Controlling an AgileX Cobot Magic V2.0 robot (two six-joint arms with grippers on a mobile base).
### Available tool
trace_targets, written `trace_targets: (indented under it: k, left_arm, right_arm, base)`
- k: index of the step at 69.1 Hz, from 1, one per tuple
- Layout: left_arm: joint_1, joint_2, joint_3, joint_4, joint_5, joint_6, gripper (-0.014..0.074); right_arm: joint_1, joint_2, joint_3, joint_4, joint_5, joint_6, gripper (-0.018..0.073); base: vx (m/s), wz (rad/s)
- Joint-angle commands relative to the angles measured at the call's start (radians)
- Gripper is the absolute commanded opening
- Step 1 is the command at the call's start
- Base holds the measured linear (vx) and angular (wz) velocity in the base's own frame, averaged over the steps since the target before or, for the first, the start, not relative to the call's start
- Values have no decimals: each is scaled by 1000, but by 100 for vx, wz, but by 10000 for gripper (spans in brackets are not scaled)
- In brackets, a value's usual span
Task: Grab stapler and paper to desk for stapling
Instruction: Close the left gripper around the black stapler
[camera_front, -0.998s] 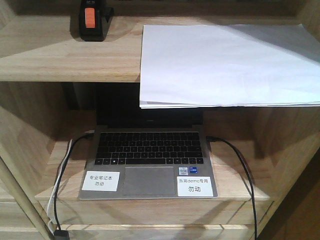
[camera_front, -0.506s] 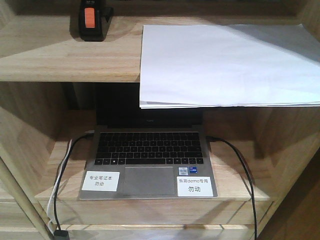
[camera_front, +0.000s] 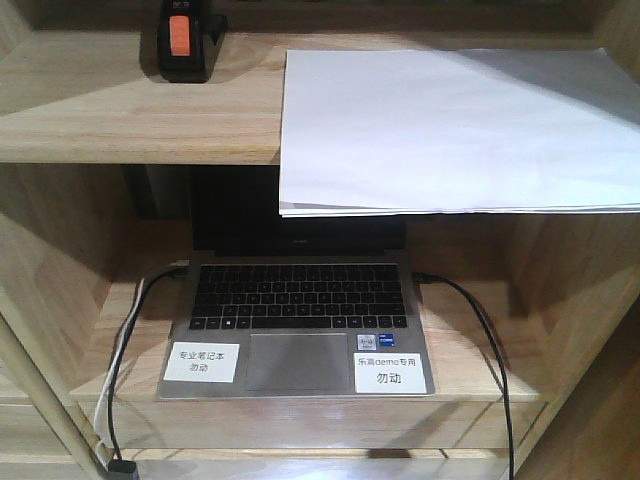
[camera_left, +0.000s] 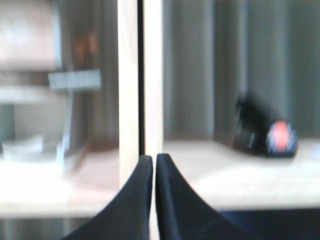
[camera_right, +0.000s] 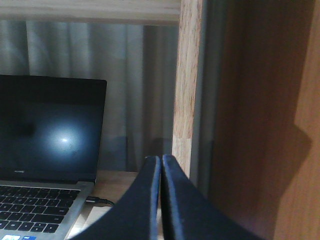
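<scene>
The black stapler (camera_front: 183, 40) with its orange-red patch stands at the back left of the upper shelf (camera_front: 120, 110). The white paper (camera_front: 450, 125) lies on the same shelf to the right, its front edge overhanging. In the blurred left wrist view the stapler (camera_left: 265, 132) sits to the right, well beyond my left gripper (camera_left: 154, 157), which is shut and empty in front of a wooden upright. My right gripper (camera_right: 161, 158) is shut and empty, down at the lower shelf beside the laptop. The desk is out of view.
An open laptop (camera_front: 295, 320) with two white labels fills the lower shelf; cables (camera_front: 480, 320) run down on both sides. A wooden upright (camera_right: 187, 85) and a dark side panel (camera_right: 265, 120) stand close to the right gripper. Another upright (camera_left: 140, 75) is straight ahead of the left gripper.
The front view has not shifted; the stapler, the paper and the laptop lie as before.
</scene>
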Motion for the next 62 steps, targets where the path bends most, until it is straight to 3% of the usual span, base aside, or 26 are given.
trace_targets:
  k: [1, 31, 41, 55, 62]
  left_arm:
    - [-6, 55, -63, -25, -14, -11, -6]
    - [-6, 93, -64, -24, 8, -2, 46]
    - [-6, 93, -64, -24, 7, 5, 152]
    - [-6, 93, -64, -28, 8, 4, 375]
    - [-6, 93, -64, -32, 8, 4, 437]
  right_arm:
    - [-4, -9, 2, -1, -74, -8, -10]
    - [-4, -9, 2, -1, -74, -8, -10]
    - [-4, -9, 2, -1, -74, -8, -10]
    - [-4, -9, 2, -1, -74, -8, -10]
    - [-4, -9, 2, -1, -74, -8, -10]
  base:
    - [0, 0]
    - [0, 0]
    - [0, 0]
    - [0, 0]
    - [0, 0]
